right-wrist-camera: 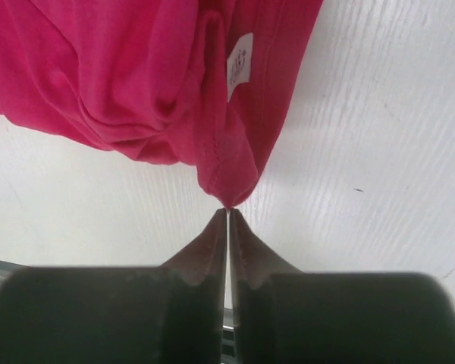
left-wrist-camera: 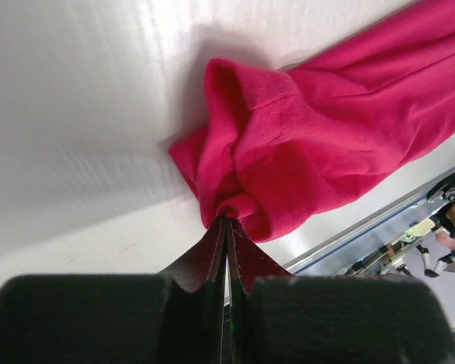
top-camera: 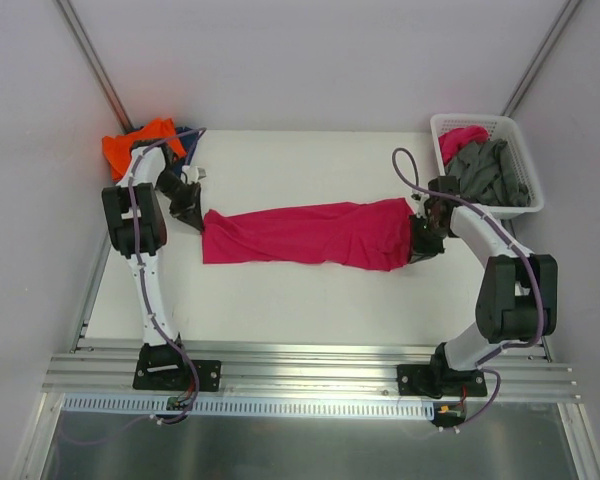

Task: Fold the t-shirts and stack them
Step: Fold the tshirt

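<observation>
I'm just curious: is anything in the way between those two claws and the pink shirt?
Nothing visible. The left gripper and right gripper are each shut on an end of the pink shirt, stretched across the table. The orange shirt and the basket sit at the far corners, apart from it.

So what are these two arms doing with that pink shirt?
Each arm pinches one end of the magenta t-shirt: the left claw and right claw are both shut on it, holding it stretched out across the white table. An orange t-shirt lies at the back left; grey clothes sit in the white basket.
</observation>
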`<action>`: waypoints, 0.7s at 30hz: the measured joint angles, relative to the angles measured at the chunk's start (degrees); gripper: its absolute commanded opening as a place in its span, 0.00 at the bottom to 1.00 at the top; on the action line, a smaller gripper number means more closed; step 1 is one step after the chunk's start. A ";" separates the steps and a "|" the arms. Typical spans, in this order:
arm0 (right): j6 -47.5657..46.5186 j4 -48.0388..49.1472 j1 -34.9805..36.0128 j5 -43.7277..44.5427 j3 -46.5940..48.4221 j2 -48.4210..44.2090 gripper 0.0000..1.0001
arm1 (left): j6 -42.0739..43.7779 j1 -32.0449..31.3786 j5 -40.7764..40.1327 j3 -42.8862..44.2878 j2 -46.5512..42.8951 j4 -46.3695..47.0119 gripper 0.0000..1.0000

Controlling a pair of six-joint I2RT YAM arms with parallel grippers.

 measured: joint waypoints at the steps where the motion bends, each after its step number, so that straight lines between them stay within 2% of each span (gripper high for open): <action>1: 0.07 0.00 -0.13 0.09 -0.44 -0.63 0.18 | 0.04 -0.33 -0.24 0.02 0.00 0.07 0.27; 2: 0.02 -0.11 -0.46 0.22 -0.66 -1.11 0.33 | 0.52 -0.63 -0.37 -0.04 -0.02 0.07 0.42; 3: 0.26 -0.22 -0.83 0.37 -0.66 -1.40 0.39 | 0.57 -0.79 -0.39 -0.35 -0.04 0.15 0.51; 7: 0.07 0.13 -3.32 0.81 -0.13 -1.79 0.52 | 0.52 -0.96 -0.55 -4.13 -1.97 0.11 0.85; 10: 0.13 0.17 -4.17 0.81 2.03 -1.27 0.53 | 0.28 -0.92 -0.92 -4.81 -4.39 -0.15 0.86; 13: 0.15 0.94 -4.20 0.37 6.19 1.36 0.48 | 0.26 -0.92 -1.31 -4.81 -7.63 0.24 0.85; 15: 0.17 1.55 -4.20 -0.07 9.14 4.22 0.43 | 0.22 -0.92 -1.66 -5.03 -9.92 0.68 0.85; 21: 0.37 2.54 -4.17 -0.76 19.39 16.15 0.41 | 0.04 -0.92 -2.67 -7.96 -15.45 1.40 0.82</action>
